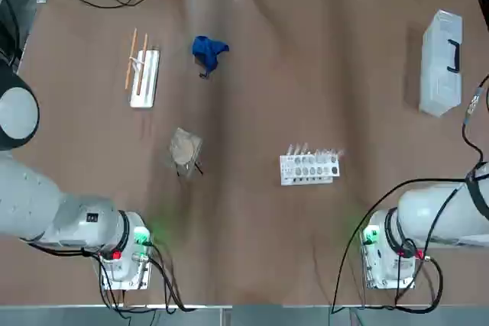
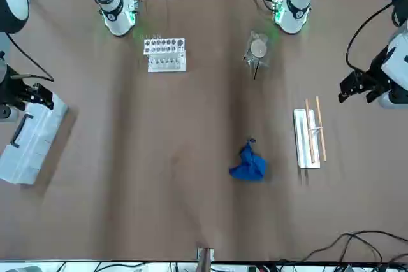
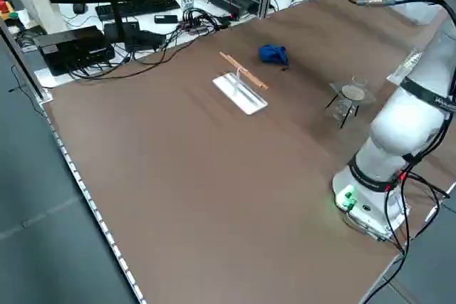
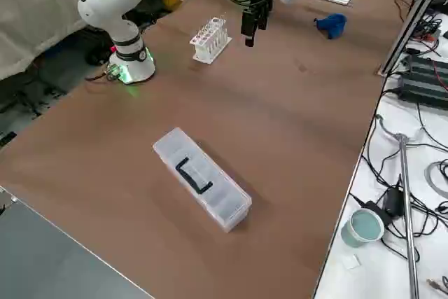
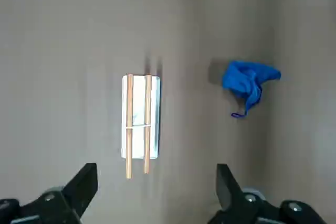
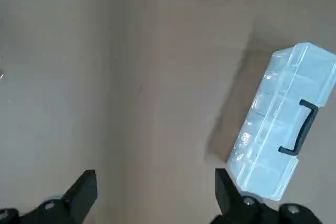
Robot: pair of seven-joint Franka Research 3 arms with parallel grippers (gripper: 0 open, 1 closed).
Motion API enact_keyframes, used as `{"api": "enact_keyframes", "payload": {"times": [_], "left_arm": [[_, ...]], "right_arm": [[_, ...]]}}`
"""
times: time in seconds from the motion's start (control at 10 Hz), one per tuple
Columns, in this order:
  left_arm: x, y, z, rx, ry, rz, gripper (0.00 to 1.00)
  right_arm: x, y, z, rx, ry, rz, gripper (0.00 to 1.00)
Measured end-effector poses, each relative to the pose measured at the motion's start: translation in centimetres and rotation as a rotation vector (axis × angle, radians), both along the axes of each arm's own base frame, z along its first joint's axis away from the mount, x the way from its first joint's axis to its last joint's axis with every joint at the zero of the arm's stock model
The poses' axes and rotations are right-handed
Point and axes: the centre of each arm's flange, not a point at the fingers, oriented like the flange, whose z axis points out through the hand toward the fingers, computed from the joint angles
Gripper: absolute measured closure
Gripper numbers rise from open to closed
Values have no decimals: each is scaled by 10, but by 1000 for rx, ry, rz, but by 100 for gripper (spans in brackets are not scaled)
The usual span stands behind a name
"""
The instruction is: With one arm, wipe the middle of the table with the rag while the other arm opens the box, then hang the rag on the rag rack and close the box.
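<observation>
Fingers of both my hands are open, two on each, and nothing is between them. My left gripper (image 5: 157, 182) hangs above the table (image 1: 252, 234), to the left of the rag (image 1: 208, 53), nearer to my bases than the rag rack (image 1: 145, 80). My right gripper (image 6: 156, 182) is in the air well to the right of the rag, near the box (image 1: 442, 64).

I count one rag, blue and crumpled, lying on the table. Just to the left of it is one rag rack, with one white base and two wooden rods (image 5: 129, 129); no cloth is hanging on them.

One box lies well apart, to the right of the rag. It is closed, with one black handle (image 4: 193, 176). Through the cloudy walls I see compartments, but what they contain I cannot tell.

Nearer to my bases than the rag are one clear wrap (image 1: 184, 152) with one round tan thing inside, and, more to the right, one white test-tube rack (image 1: 309, 168). It holds several clear tubes, which I cannot count exactly.
</observation>
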Motion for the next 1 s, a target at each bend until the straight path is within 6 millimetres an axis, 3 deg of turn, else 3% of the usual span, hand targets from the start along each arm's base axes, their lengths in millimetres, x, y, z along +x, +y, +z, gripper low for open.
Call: {"api": "enact_keyframes", "payload": {"times": [0.4,0.6,0.7,0.9,1.0], "left_arm": [[1,0,0,-1,-6,0,0],[8,-3,-11,0,9,-1,0],[17,-8,-28,0,33,-2,1],[50,-30,-75,-9,-3,-20,4],[65,-53,-106,-14,-7,-38,4]], "right_arm": [[-2,-1,-2,0,21,-19,2],[-6,-2,-8,1,63,-25,34],[-7,-2,-15,2,95,-39,51],[-1,-3,-43,0,156,-81,83],[5,-3,-67,-26,198,-79,97]]}}
